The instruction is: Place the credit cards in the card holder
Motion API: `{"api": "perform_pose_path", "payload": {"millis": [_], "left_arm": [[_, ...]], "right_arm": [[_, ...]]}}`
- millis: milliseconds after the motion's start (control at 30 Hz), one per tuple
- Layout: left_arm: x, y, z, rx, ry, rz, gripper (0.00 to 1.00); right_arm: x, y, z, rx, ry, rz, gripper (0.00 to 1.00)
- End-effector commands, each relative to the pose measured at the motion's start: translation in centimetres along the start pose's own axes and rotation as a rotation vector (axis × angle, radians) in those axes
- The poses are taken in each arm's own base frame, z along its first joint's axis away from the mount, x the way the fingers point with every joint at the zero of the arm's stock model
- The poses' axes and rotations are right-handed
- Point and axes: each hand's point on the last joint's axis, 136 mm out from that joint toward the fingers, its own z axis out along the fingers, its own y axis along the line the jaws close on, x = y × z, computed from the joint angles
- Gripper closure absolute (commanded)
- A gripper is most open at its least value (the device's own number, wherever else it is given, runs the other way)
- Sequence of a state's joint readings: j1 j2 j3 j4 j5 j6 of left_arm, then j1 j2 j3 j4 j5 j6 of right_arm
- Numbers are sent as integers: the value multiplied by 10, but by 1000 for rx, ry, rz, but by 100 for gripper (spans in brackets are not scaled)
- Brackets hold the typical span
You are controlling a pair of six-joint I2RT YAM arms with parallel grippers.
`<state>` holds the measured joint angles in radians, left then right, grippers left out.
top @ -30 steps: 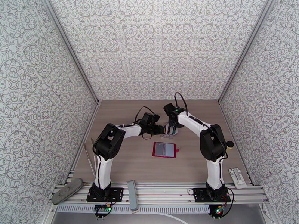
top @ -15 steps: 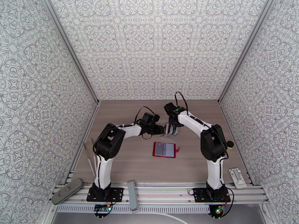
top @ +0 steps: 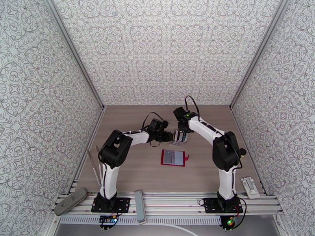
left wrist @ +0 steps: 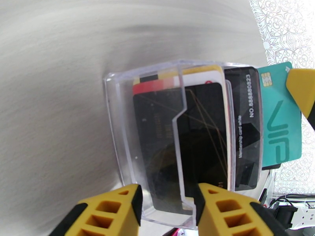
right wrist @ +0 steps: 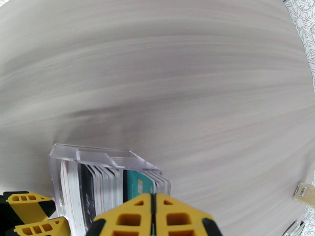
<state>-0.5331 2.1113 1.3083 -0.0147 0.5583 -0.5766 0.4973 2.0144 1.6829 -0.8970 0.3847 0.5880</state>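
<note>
Over the last second little has moved. The right arm has shifted slightly up and outward, its elbow drifting toward the right wall, while its wrist stayed above the same spot. The left arm and the card holder (top: 173,157) have kept their places.

The credit cards (left wrist: 201,130) stand on edge, packed together inside a clear box (left wrist: 118,126) on the worktop (top: 134,170), just beyond the card holder. The left pincer (left wrist: 166,193) is partly closed. Its yellow fingers (left wrist: 130,209) sit on either side of the box's near end and appear to steady it. The right pincer (right wrist: 153,195) is closed down until its two fingers meet. A thin sliver of the teal card (left wrist: 279,122) is caught between them at the box's end. In the left wrist view that card sits outermost in the stack, with a yellow fingertip pressed against its upper corner.

The card holder lies unfolded and flat, pale inside facing up and red tab pointing right. It is nearer the arm bases than both pincers and apart from the box. From above it is too small to tell whether a card is already in its pockets.

The small shift of the right arm reads as the start of drawing the teal card out while the left holds the box down. The card still has to be carried to the card holder and slid into a pocket, and the rest of the stack is waiting
</note>
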Motion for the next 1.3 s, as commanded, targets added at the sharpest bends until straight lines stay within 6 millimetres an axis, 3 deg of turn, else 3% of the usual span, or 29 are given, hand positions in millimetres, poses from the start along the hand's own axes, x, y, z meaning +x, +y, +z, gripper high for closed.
{"api": "perform_pose_path", "payload": {"millis": [0, 600, 933, 1267], "left_arm": [[18, 23, 9, -52, 59, -60, 59], [17, 23, 8, -52, 58, -63, 59], [15, 26, 3, -63, 50, -68, 59], [9, 20, -6, -63, 31, -48, 59]], "right_arm": [[-9, -10, -16, -11, -16, 20, 96], [-1, 33, -36, -96, -21, -18, 100], [1, 26, -47, -58, -43, -18, 100], [-2, 13, -81, -124, -100, 20, 100]]}}
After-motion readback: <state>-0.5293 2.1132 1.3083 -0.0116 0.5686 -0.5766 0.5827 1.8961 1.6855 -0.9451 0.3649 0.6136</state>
